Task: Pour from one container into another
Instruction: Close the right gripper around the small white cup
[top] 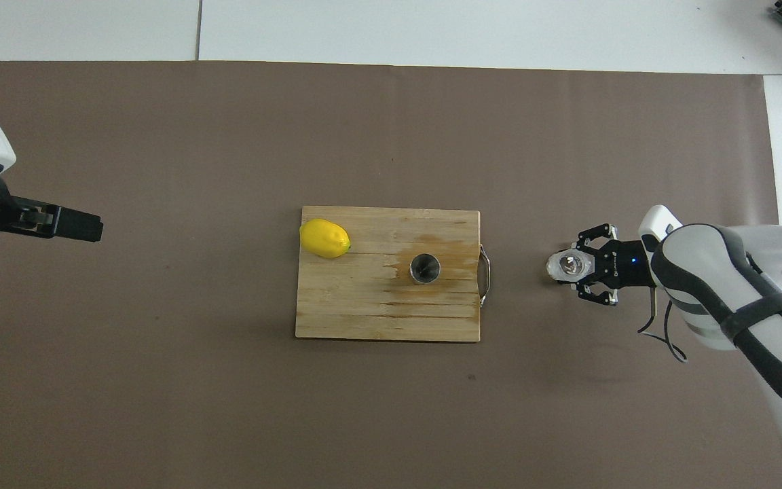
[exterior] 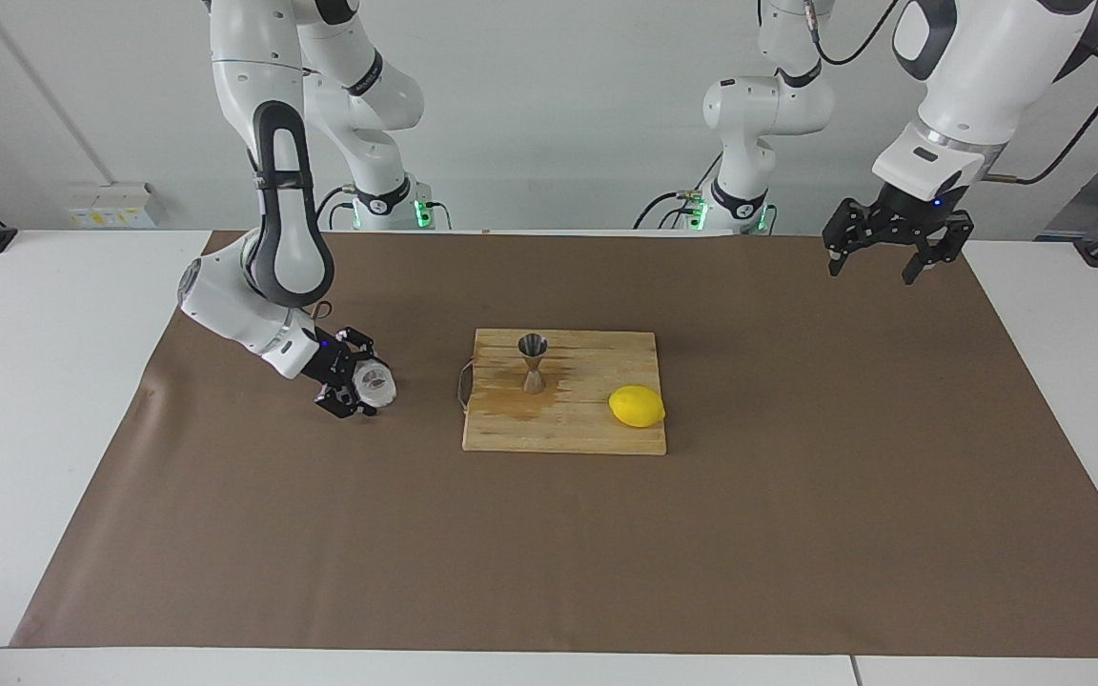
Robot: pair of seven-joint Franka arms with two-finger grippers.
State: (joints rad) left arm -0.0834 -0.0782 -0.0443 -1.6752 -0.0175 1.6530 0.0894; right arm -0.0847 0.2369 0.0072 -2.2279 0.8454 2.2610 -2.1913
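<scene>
1. From the facing view, a small clear faceted glass cup (exterior: 376, 385) is seen clenched by the right gripper (exterior: 361, 384) low on the brown mat (exterior: 797, 495), at nine o'clock of the pale wooden cutting board (exterior: 587, 429). A silvery hourglass metal jigger (exterior: 533, 363) is stood upright on that board, a yellow lemon (exterior: 637, 406) at its four o'clock. The left gripper (exterior: 884, 264) is held released, high over the mat's two o'clock corner.

2. From overhead, the glass cup (top: 568, 265) is shown at three o'clock of the board (top: 364, 319), gripped by the right gripper (top: 580, 266). The jigger (top: 425, 267) is seen from above with its dark mouth open.
</scene>
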